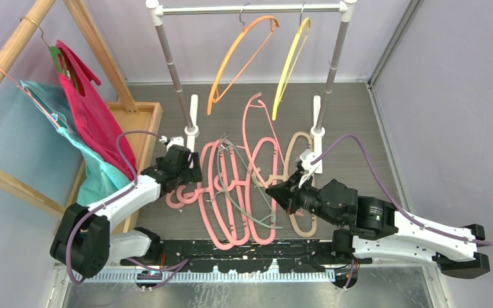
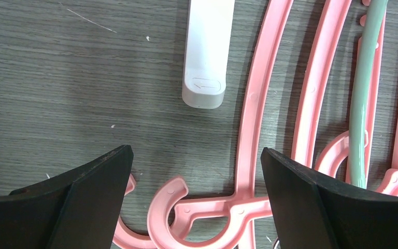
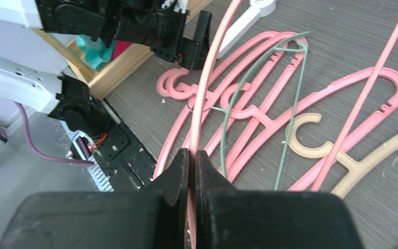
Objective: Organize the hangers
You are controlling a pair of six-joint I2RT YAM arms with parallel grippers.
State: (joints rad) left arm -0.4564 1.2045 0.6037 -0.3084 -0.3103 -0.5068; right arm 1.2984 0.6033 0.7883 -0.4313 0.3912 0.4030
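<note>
1. The slim pink hanger (image 3: 207,88) is clamped between the fingers of the right gripper (image 3: 192,155), which are pressed together on its rod. From there the rod arcs up and away over the pile.
2. In the top view this hanger (image 1: 246,128) stands out as a narrow loop between the rack's two posts, with the right gripper (image 1: 273,191) at its near end.
3. The thick pink hangers (image 1: 221,192) lie overlapping on the table (image 2: 57,78) in front of the rack. A grey-green hanger (image 2: 363,104) lies across them, and a beige hanger (image 3: 378,160) lies at their right edge.
4. An orange hanger (image 1: 213,97) and a yellow hanger (image 1: 276,102) hang side by side from the rail (image 1: 250,9).
5. The left gripper (image 2: 196,149) hovers with its fingers spread wide, holding nothing. It is above the hook (image 2: 160,207) of a thick pink hanger, just near of the rack's white foot (image 2: 207,52).
6. At the far left a wooden tray (image 1: 144,119) sits on the table. Above it a red cloth (image 1: 86,109) and a teal cloth (image 1: 99,173) hang from a wooden frame.
</note>
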